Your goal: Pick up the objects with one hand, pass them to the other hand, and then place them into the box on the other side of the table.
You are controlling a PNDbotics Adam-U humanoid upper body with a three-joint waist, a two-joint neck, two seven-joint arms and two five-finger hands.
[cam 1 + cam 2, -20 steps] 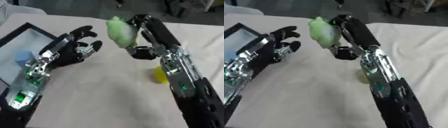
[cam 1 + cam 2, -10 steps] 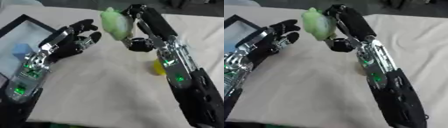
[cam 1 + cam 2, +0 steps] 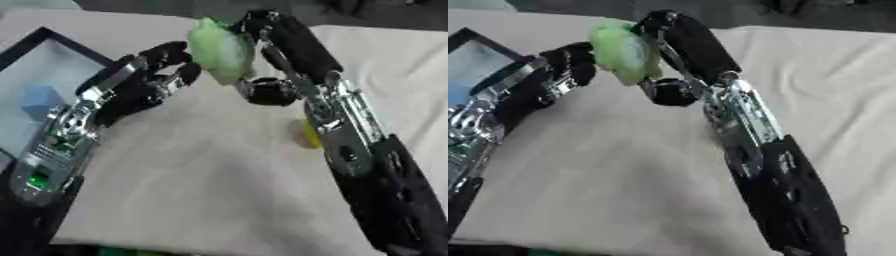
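beside left hand now — green object

The robot's right hand is raised, its arm slanting up from the lower right, with fingers and thumb curled round a pale green object. The left hand reaches in from the lower left, palm turned toward the right hand, fingers spread and slightly bent. Its fingertips sit just beside the green object.
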